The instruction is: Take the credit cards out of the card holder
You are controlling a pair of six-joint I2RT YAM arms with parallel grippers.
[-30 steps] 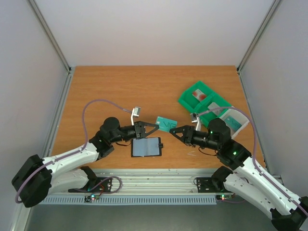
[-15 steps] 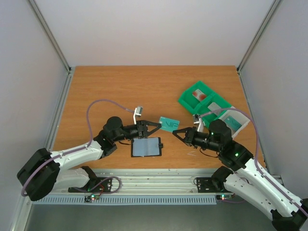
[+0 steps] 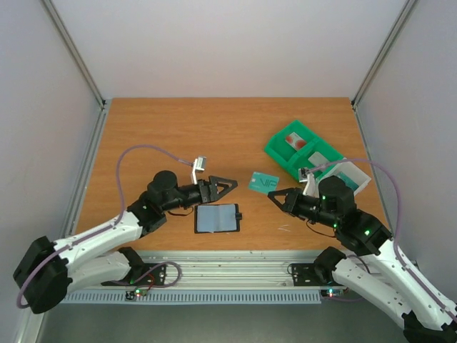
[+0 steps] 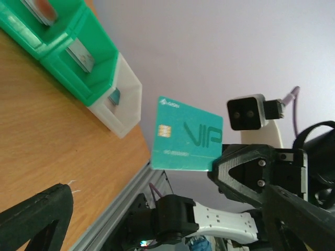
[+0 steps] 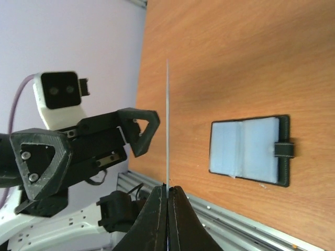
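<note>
The teal-green credit card hangs in the air, pinched at its lower corner by my right gripper, which is shut on it. In the right wrist view the card shows edge-on, rising from the shut fingertips. My left gripper stands open just left of the card, holding nothing. From the left wrist the card shows its face, marked VIP. The card holder lies open on the table below the left gripper, blue-grey lining up. A pale card with a red mark lies in the green tray.
The green compartmented tray with a white end bin stands at the right, just behind the right arm. The metal rail runs along the table's near edge. Grey walls close in both sides.
The teal card passed from the left gripper to the right. The left gripper opened. The right gripper shut on the card and carried it a little to the right.
</note>
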